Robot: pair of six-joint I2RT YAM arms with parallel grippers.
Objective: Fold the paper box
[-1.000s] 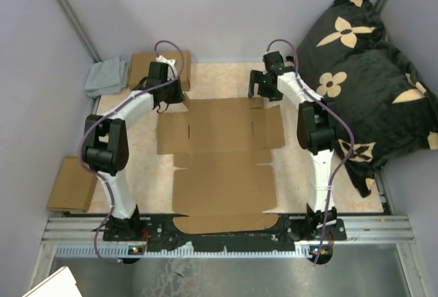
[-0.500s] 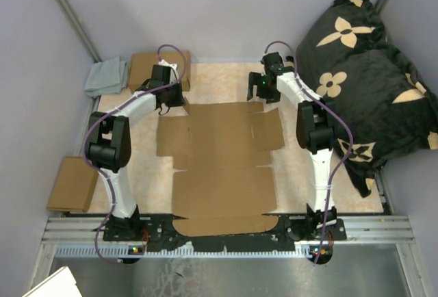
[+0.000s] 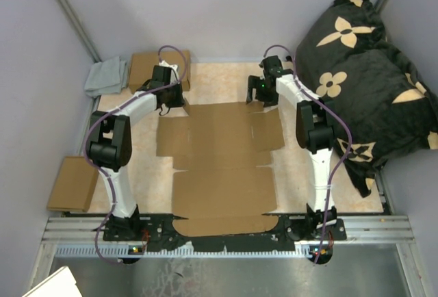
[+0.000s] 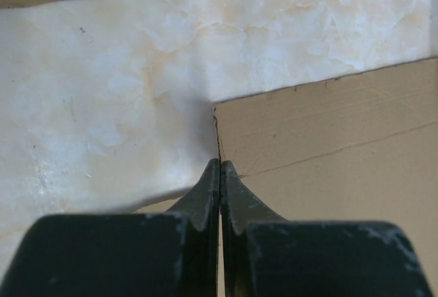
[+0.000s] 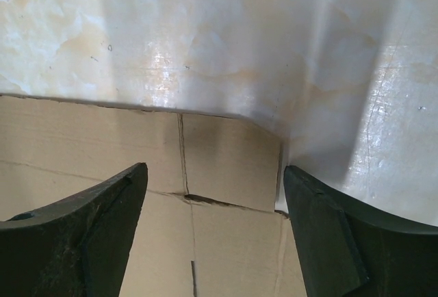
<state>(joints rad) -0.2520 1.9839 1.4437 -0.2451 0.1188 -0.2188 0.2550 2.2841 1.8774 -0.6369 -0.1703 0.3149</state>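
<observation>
Our left gripper [image 4: 220,163] has its fingers pressed together, tips at the far-left corner of the paper box [image 3: 222,167]; we cannot tell whether any cardboard sits between them. Our right gripper [image 5: 213,170] is spread wide above the far-right tab. We see the box lying flat and unfolded on the table [image 3: 219,81], between both arms, its near flap at their bases.
</observation>
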